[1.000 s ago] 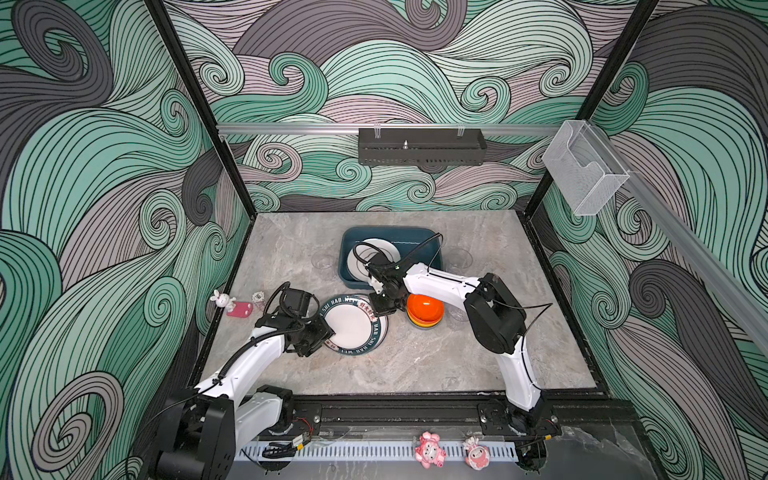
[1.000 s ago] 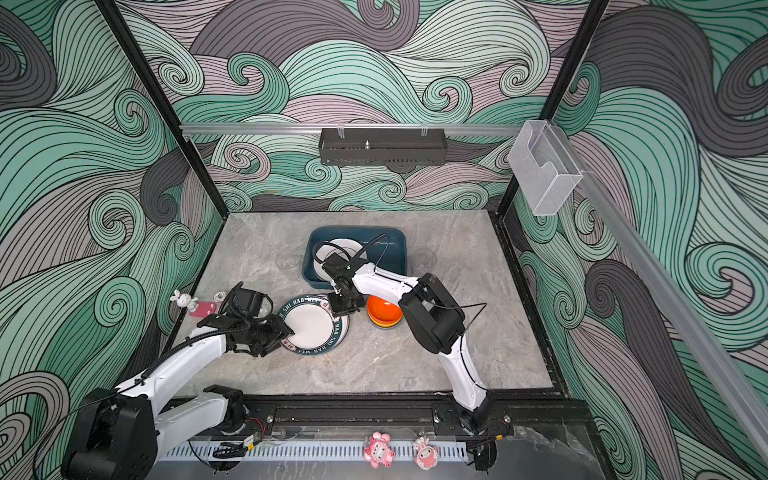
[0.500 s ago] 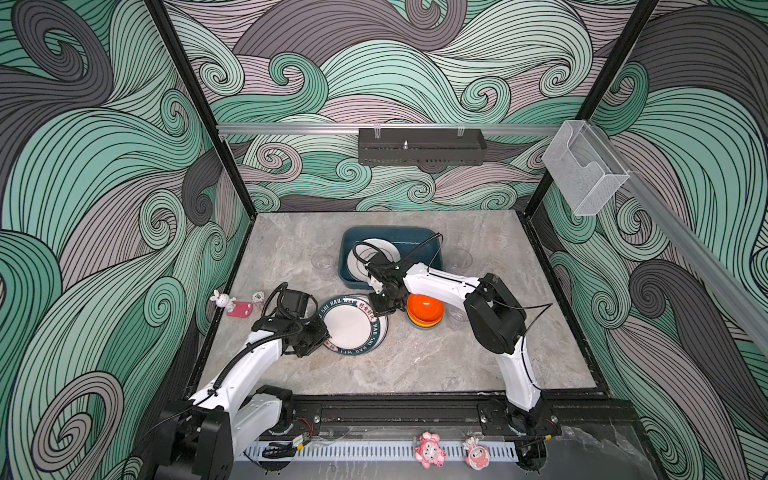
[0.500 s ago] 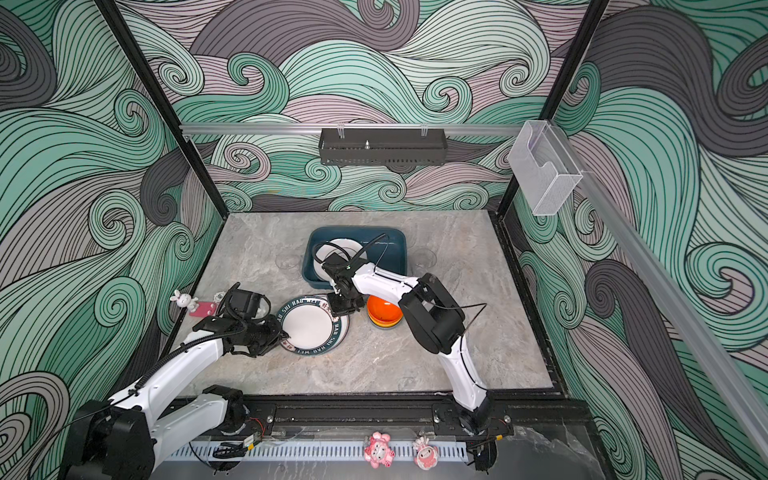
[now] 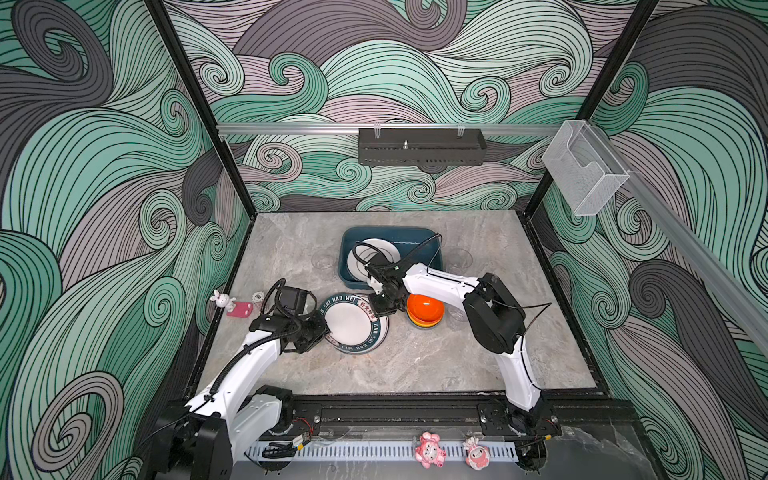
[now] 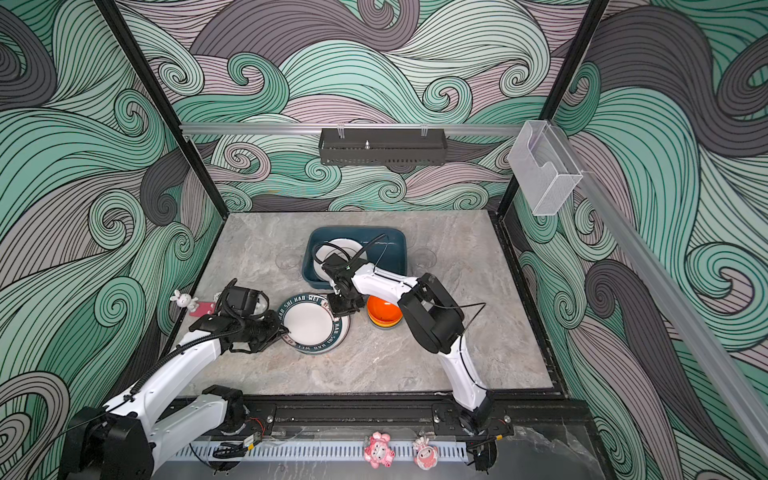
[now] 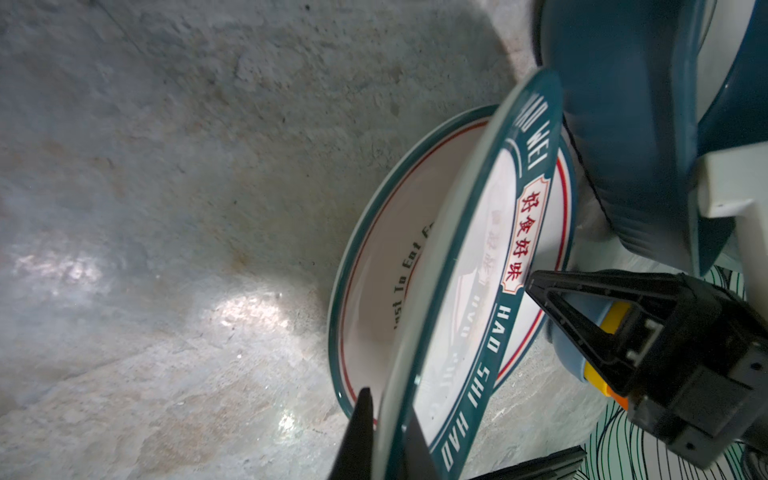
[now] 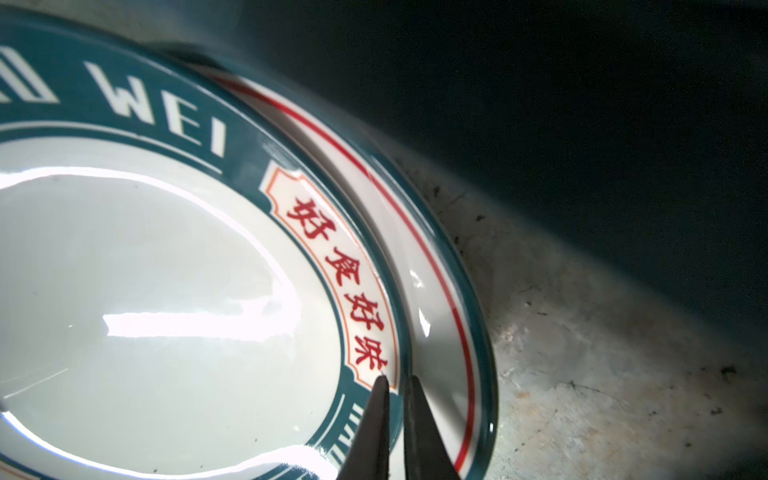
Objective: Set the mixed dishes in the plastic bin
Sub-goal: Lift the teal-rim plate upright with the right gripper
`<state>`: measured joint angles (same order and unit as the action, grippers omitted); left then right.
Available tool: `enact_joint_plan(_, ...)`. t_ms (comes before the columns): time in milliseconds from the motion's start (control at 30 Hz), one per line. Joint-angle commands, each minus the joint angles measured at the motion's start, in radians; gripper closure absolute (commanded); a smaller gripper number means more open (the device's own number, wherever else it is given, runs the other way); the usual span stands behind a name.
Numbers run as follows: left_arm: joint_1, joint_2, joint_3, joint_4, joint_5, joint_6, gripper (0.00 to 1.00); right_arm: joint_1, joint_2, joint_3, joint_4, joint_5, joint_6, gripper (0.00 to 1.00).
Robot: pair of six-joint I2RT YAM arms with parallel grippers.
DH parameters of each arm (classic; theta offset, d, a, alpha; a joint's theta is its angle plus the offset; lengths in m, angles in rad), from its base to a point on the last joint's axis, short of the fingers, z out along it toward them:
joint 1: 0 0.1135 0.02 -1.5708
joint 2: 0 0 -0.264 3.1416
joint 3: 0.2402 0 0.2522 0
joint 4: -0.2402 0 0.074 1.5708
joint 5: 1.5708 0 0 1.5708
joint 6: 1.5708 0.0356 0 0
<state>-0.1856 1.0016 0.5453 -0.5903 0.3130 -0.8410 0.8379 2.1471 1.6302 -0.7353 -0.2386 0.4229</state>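
- Handling: top plate (image 5: 352, 322) looks stiff, glossy, slippery, breakable; rim is the hold
- It tilts on lower plate (image 7: 374, 270), on table (image 5: 415, 365) just beside plastic bin (image 5: 390, 229)
- Left pincer (image 7: 388, 432) clamps rim far from bin
- Right pincer (image 8: 397, 386) narrow astride bin-side rim; grip unclear

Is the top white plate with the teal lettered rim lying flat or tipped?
Tipped. In the left wrist view the teal-rimmed white plate slants up off the red-lined plate beneath, its edge pinched in the left claw.
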Motion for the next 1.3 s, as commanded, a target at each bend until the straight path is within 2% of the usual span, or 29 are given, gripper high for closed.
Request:
enact_joint_plan(0, 0.004, -0.015, 0.026, -0.085, -0.049, 0.003, 1.00, 0.005, -0.053, 0.007, -0.010, 0.005, -0.002, 0.85)
enact_joint_plan(400, 0.008, -0.111, 0.067, -0.098, 0.002, -0.025, 1.00, -0.001, -0.218, -0.047, -0.005, 0.019, 0.007, 0.68)
enact_joint_plan(600, 0.010, -0.182, 0.099, -0.115, 0.041, -0.033, 1.00, -0.024, -0.331, -0.119, 0.036, -0.017, 0.033, 0.62)
enact_joint_plan(867, 0.010, -0.288, 0.107, -0.004, 0.095, -0.075, 1.00, -0.110, -0.493, -0.276, 0.166, -0.147, 0.108, 0.55)
enact_joint_plan(1133, 0.009, -0.241, 0.153, 0.089, 0.209, -0.111, 1.00, -0.212, -0.616, -0.461, 0.393, -0.309, 0.238, 0.52)
enact_joint_plan(1267, 0.006, -0.202, 0.171, 0.127, 0.268, -0.132, 1.00, -0.230, -0.648, -0.511, 0.474, -0.340, 0.270, 0.52)
